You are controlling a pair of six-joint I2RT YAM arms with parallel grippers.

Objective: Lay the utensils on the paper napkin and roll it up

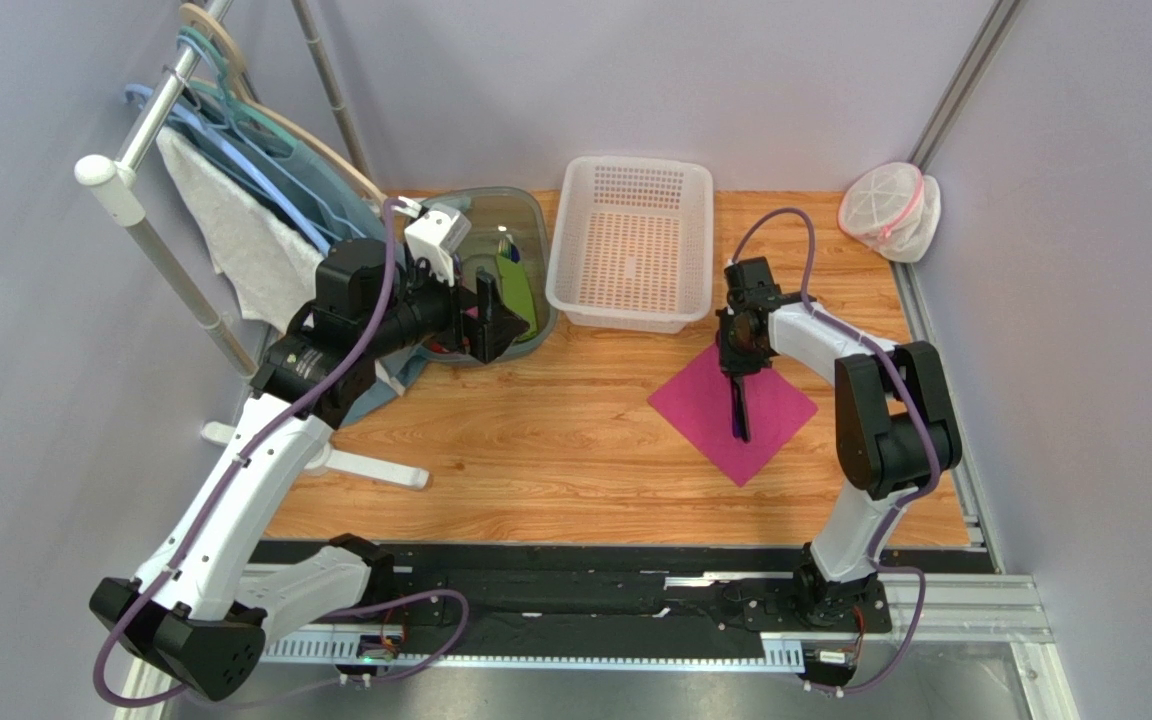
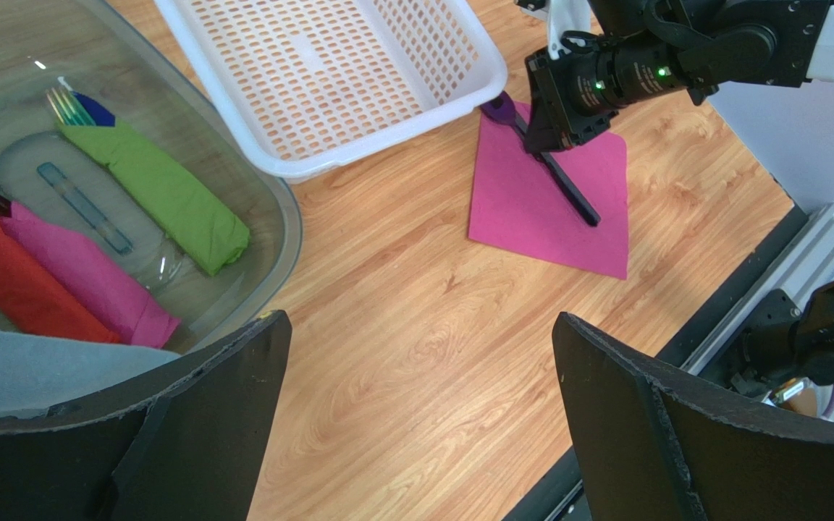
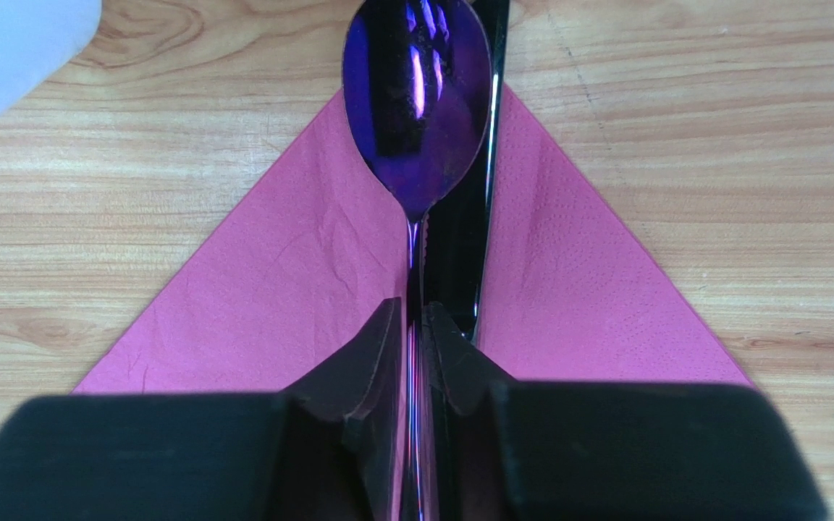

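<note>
The right gripper [image 3: 416, 347], closed on the handle of the spoon [image 3: 419, 98], held it along the diagonal of the paper napkin [image 3: 280, 293], beside the knife [image 3: 456, 250], bowl at the far corner.

Wooden bench [image 1: 537, 450]: white perforated basket [image 1: 620, 311] at 12 o'clock. Clear tub [image 1: 525, 203] at 11 holds green roll [image 2: 160, 190], pink roll [image 2: 84, 271] and red roll [image 2: 14, 288]. Hangers [image 1: 259, 128] at 10. Bagged container [image 1: 887, 210] at 1.

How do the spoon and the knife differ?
The spoon is glossy purple with a rounded bowl; the knife is black and straight. The spoon's handle is pinched by the right gripper; the knife lies flat beside it. Both run along the pink napkin diagonal.
</note>
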